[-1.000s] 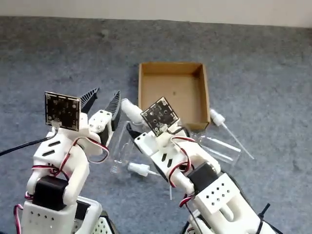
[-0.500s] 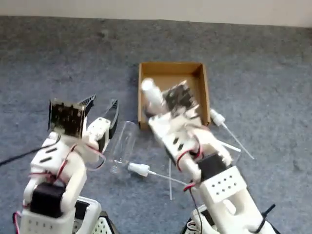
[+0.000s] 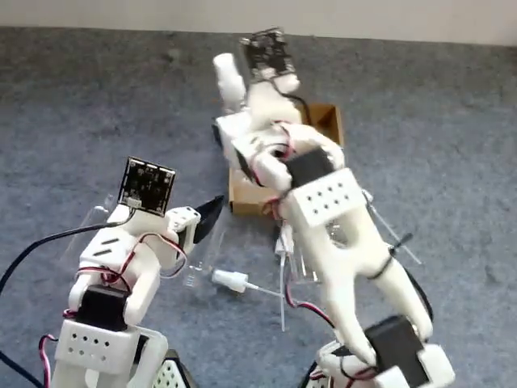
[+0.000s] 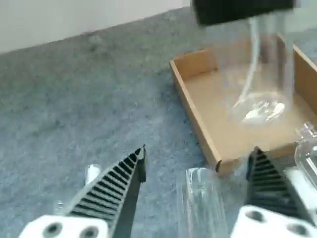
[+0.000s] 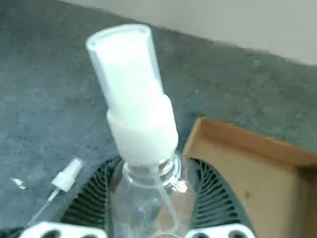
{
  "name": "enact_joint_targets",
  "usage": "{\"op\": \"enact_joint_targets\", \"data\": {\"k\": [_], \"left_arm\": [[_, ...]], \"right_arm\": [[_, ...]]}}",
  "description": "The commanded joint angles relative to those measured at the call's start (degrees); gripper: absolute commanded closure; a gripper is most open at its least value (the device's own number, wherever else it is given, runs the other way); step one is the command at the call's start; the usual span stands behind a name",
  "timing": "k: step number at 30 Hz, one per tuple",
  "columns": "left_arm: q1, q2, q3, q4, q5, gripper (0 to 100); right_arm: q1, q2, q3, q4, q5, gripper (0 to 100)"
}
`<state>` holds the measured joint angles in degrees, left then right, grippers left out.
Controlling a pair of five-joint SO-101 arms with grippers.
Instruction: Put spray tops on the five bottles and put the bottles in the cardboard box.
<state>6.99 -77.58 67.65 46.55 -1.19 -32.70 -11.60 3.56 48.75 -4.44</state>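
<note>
Over carpet (image 3: 97,97), right gripper (image 5: 154,167) holds bottle (image 5: 139,131) above box (image 5: 257,188).

I am looking at my two arms, the left arm (image 3: 121,267) and the right arm (image 3: 349,242): white moulded plastic with black servo blocks at the joints. Thin red and black wires (image 3: 260,162) loop along them. Each wrist carries a small black circuit board (image 3: 148,185). The left gripper (image 4: 198,150) and right gripper (image 5: 156,196) have black, ridged, pointed fingers.
</note>
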Motion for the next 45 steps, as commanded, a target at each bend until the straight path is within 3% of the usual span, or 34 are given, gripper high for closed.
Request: {"op": "enact_joint_targets", "data": {"k": [1,10,27,33,38,45], "left_arm": [[3.6,0.3,-0.3,-2.0,0.0,68],[0.7,0.8,3.1,-9.3,-0.3,68],[0.6,0.8,3.8,-9.5,-0.3,68],[-0.4,0.1,5.3,-9.4,-0.4,70],[-10.4,0.1,7.3,-11.3,-0.2,79],[-12.4,0.5,12.0,-17.4,-0.4,84]], "right_arm": [[-3.1,2.0,-9.0,2.6,-1.5,99.5],[-3.6,0.9,-9.7,17.1,-1.2,99.5],[-3.4,-8.9,-9.3,22.0,-1.1,99.5],[2.3,-5.6,-9.5,7.6,3.1,99.5],[8.2,7.6,-12.8,-2.7,3.2,99.5],[10.2,28.2,-28.8,-5.2,2.8,99.5]]}}
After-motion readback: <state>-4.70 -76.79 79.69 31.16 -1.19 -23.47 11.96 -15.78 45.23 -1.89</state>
